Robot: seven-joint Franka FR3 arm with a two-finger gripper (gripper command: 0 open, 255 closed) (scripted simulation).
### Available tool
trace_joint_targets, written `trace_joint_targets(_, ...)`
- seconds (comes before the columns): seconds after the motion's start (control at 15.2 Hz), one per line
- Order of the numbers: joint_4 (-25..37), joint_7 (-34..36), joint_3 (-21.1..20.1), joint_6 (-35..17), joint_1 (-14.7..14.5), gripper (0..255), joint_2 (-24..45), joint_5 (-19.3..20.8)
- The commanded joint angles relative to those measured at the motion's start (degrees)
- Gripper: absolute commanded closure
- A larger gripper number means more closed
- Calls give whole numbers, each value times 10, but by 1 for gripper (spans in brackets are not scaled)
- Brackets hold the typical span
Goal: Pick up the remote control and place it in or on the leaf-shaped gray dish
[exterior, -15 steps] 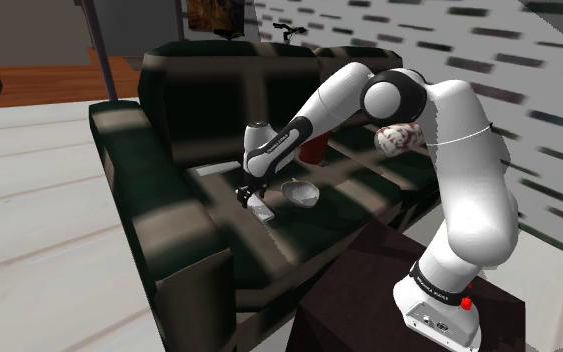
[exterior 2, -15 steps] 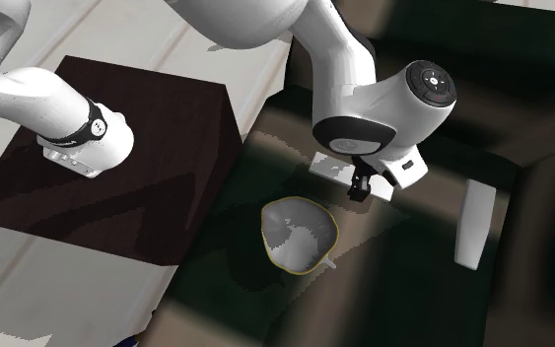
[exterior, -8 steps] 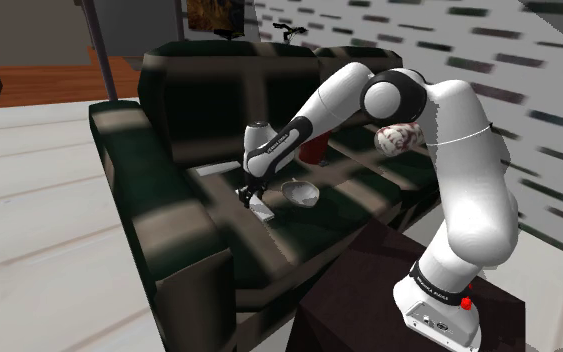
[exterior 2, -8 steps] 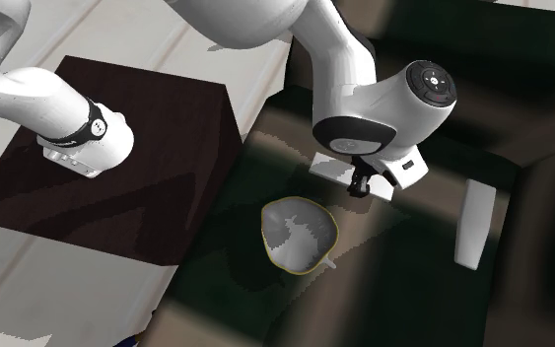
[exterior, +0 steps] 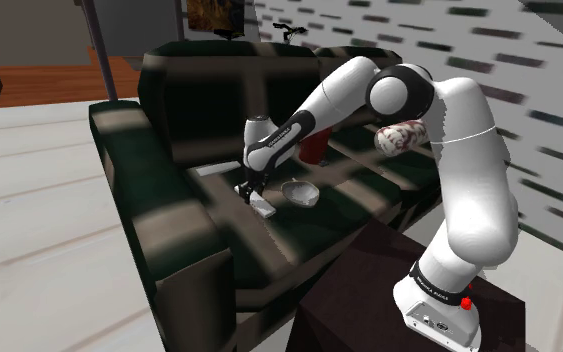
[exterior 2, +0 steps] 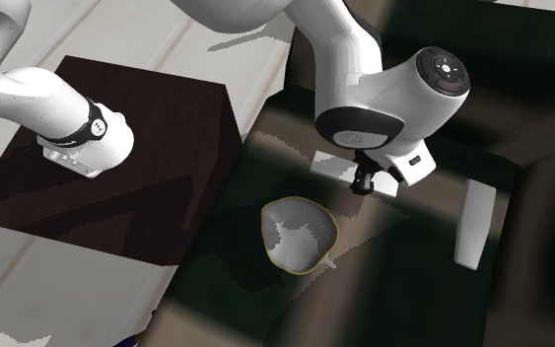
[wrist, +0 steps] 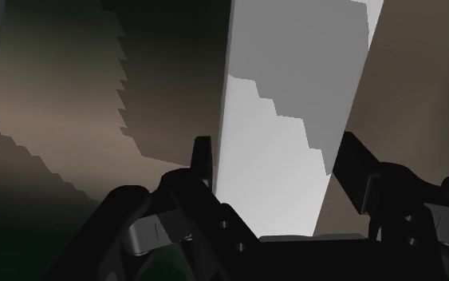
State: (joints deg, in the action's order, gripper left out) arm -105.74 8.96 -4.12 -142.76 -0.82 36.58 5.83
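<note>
The gripper (wrist: 277, 156) stands closed on the remote control (wrist: 290, 96), one finger against each edge. The remote is a plain pale grey slab lying flat, just beside the yellow-rimmed, leaf-shaped grey dish (exterior 2: 300, 242) on the dark sofa (exterior: 169, 220).

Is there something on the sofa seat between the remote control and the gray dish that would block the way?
Nothing visible does. The remote control lies in the claw, and only bare sofa seat separates it from the dish. The white slab lies on the remote's other side, away from that path.
</note>
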Motion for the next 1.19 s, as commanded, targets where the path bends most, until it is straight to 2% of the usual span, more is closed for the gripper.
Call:
trace_joint_targets(0.0,-4,-1,-1,8,1,255,-13,-1)
trace_joint_targets(1.12,-2,-10,-10,102,6,255,-104,-13)
